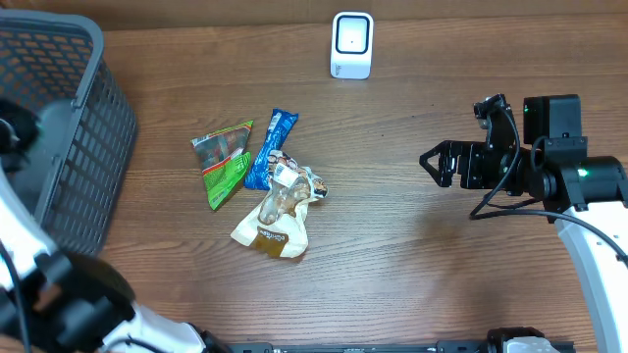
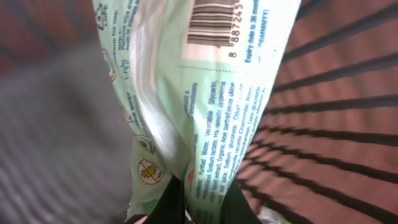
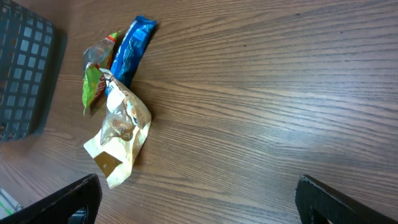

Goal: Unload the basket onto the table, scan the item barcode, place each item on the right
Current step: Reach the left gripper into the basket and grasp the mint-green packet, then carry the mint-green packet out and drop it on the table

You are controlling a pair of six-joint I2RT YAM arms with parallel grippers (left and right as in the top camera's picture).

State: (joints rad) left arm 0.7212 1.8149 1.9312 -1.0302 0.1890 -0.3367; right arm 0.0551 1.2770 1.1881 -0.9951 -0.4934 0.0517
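Worryingly, the left hand [image 2: 202, 202] grips the packet [image 2: 205, 106] by one end, so it may sag and hide its barcode [image 2: 208, 22] from the scanner [image 1: 352, 44]; the right hand [image 1: 437, 165] gapes wide.

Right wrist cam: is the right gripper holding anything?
No, the right gripper has its fingers wide apart, with only bare table showing between them.

The brown wooden table [image 1: 412, 255] shows fine grain and a dull sheen. The dark grey plastic mesh basket [image 1: 98, 147] looks matt. The pale green plastic-film packet [image 2: 205, 93] is glossy and creased. The blue foil-like wrapper [image 1: 270, 147] shines. The white plastic scanner [image 1: 352, 44] is smooth.
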